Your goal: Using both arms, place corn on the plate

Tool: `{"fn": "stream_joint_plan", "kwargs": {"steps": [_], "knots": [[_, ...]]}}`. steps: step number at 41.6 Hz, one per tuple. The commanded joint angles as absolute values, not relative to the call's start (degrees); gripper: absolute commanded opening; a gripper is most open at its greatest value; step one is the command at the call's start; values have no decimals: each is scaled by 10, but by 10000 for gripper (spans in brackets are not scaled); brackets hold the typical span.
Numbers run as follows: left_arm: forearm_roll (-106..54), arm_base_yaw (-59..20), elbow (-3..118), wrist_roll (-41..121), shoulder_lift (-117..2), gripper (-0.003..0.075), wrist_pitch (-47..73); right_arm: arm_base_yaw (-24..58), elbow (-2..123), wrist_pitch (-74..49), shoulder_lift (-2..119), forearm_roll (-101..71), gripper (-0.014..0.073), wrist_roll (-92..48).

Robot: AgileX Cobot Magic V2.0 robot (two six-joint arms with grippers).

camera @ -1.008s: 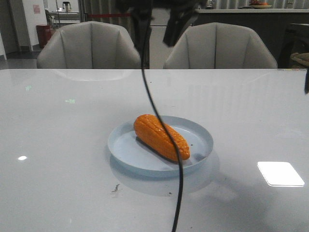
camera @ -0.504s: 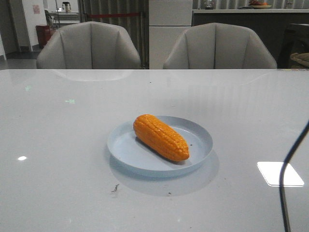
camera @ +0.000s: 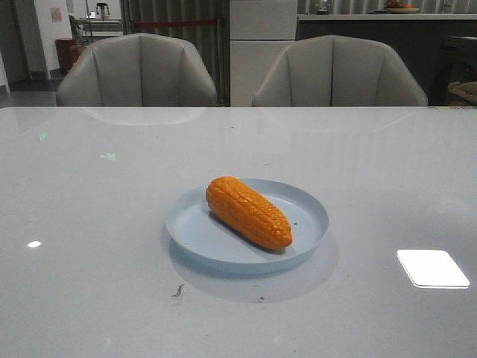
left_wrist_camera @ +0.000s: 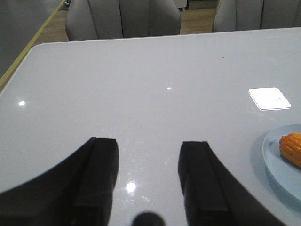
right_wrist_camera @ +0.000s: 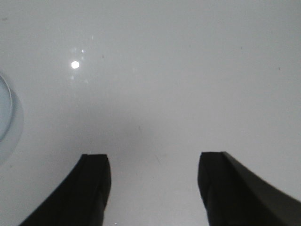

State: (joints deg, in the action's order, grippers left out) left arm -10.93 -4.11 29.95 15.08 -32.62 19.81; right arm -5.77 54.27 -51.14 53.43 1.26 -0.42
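Note:
The orange-yellow corn [camera: 248,211] lies at a slant inside the pale blue plate [camera: 307,205] at the table's middle. No gripper shows in the front view. In the left wrist view my left gripper [left_wrist_camera: 149,146] is open and empty above bare table, with the plate's rim [left_wrist_camera: 269,160] and one end of the corn [left_wrist_camera: 291,148] at the frame's edge. In the right wrist view my right gripper [right_wrist_camera: 153,160] is open and empty over bare table, with a sliver of the plate [right_wrist_camera: 4,110] at the frame's edge.
The white glossy table [camera: 112,224] carries a bright light reflection [camera: 432,268] at the front right and a small dark smudge [camera: 178,290] in front of the plate. Two grey chairs [camera: 138,71] stand behind the far edge.
The arm and its cable that hung in front of the plate a second ago have left the front view, passing out at the right. The corn and plate have not moved.

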Motion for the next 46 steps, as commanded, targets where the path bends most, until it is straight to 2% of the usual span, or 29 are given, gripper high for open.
{"fn": "stream_joint_plan", "kwargs": {"steps": [1, 12, 20, 24, 37, 46], "knots": [[-116, -41, 316, 146, -326, 376, 153, -64, 486, -465, 466, 9, 509, -5], [-116, -41, 316, 146, -326, 376, 151, -64, 391, -459, 297, -4, 509, -5], [-116, -41, 316, 146, -326, 370, 151, -64, 390, -459, 252, -5, 509, -5], [-116, -41, 316, 146, -326, 324, 152, -64, 390, -461, 252, -6, 509, -5], [-116, -41, 316, 146, -326, 92, 152, -64, 390, -462, 252, -6, 509, -5], [-116, -41, 316, 146, -326, 94, 152, -64, 390, -462, 252, -6, 509, -5]]}}
